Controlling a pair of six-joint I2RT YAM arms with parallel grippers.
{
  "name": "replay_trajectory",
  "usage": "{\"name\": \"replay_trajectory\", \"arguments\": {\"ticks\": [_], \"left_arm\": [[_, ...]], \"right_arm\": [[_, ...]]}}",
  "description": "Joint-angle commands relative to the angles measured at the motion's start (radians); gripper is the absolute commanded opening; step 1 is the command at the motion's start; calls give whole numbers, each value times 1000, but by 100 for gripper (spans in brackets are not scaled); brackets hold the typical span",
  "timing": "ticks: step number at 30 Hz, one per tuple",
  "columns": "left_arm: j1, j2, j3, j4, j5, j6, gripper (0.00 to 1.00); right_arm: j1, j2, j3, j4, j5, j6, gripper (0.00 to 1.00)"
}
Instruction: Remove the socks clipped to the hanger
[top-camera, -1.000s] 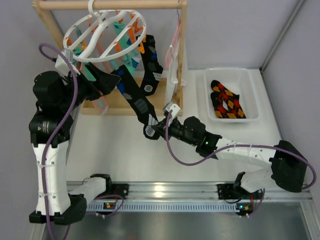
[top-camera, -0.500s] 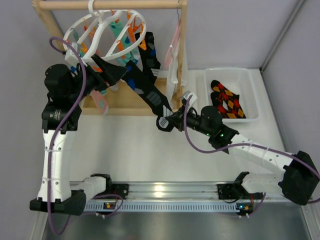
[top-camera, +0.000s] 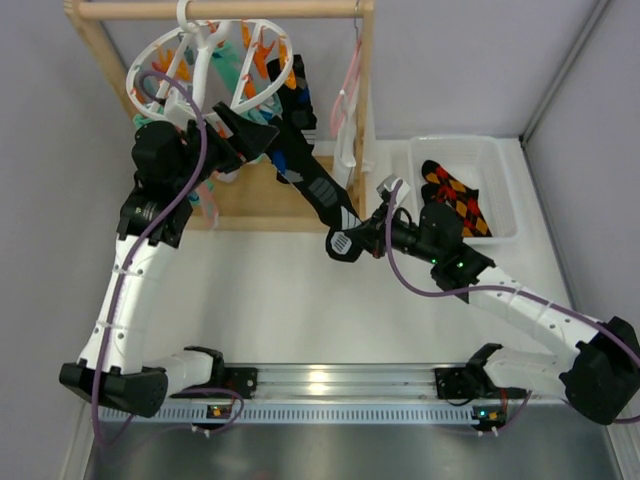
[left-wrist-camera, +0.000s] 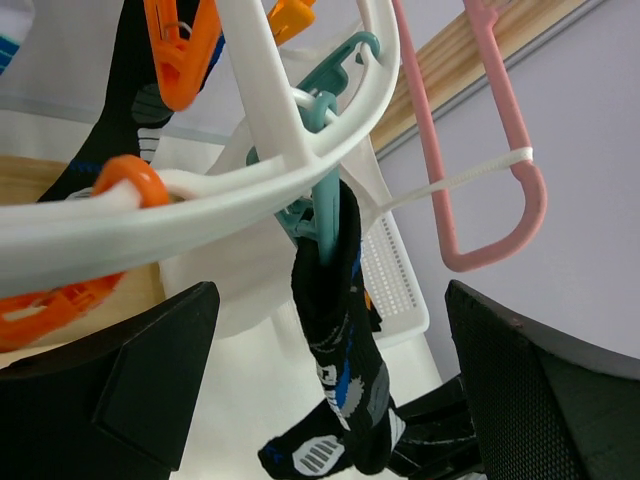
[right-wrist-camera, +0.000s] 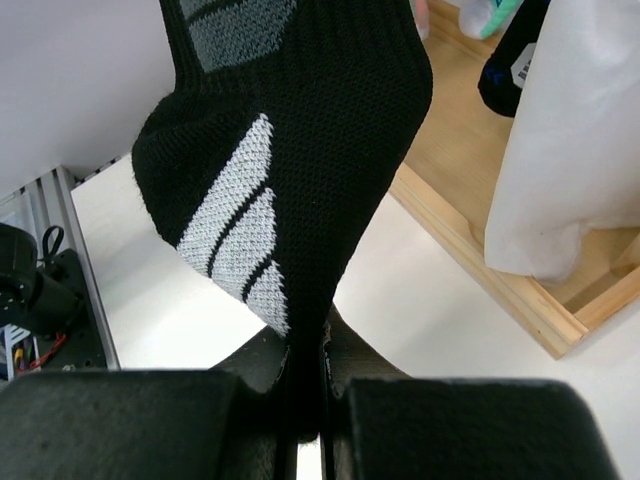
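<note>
- Socks (top-camera: 300, 105) hang from the hanger (top-camera: 210, 70), which hooks on the wooden rack (top-camera: 365, 120) at the far left corner of the bench (top-camera: 260, 300). One black sock (top-camera: 318, 190) stretches on a slant from its teal clip (left-wrist-camera: 325, 215) toward the middle of the bench.
- The right hand (right-wrist-camera: 305, 400) is clamped on that sock's toe end, with the fabric pinched between its fingers. The left hand (top-camera: 248, 140) stands wide apart under the ring and holds nothing; its wrist view shows the clip between its fingers.
- The sock looks light, soft and stretchy, so it will likely give before the clip lets go. The hanging ring may swing and tilt with the pull. Good places to hold are the toe already taken, or the cuff just below the clip.
- There is bare bench toward the near edge. The rack post, a white cloth (top-camera: 345, 150) and the tray (top-camera: 415, 190) at the far right corner crowd the right side.
</note>
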Motion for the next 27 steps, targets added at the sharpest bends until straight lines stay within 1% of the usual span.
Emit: {"name": "replay_trajectory", "arguments": {"ticks": [1, 5, 9, 10, 18, 21, 24, 26, 27], "left_arm": [[-4, 2, -22, 148, -30, -12, 98], [-4, 19, -65, 264, 4, -21, 98], [-4, 13, -123, 405, -16, -23, 97], [-4, 10, -139, 445, -28, -26, 95], [-15, 1, -197, 576, -114, -27, 87], [-30, 4, -223, 616, -119, -17, 84], [-56, -1, -258, 683, -153, 0, 82], [-72, 4, -261, 714, -171, 11, 78], [-75, 8, -260, 719, -177, 14, 78]], "right_arm": [[-31, -38, 38, -46, -87, -2, 0], [-34, -31, 55, -70, -178, -11, 0], [-33, -33, 69, -76, -240, -8, 0], [-34, -34, 69, -76, -249, -5, 0], [-36, -47, 84, -74, -306, -2, 0], [-34, -48, 84, -59, -340, 15, 0], [-34, -53, 78, -36, -358, 32, 0], [-34, -50, 75, -27, -370, 46, 0], [-34, -45, 73, -17, -377, 53, 0]]}}
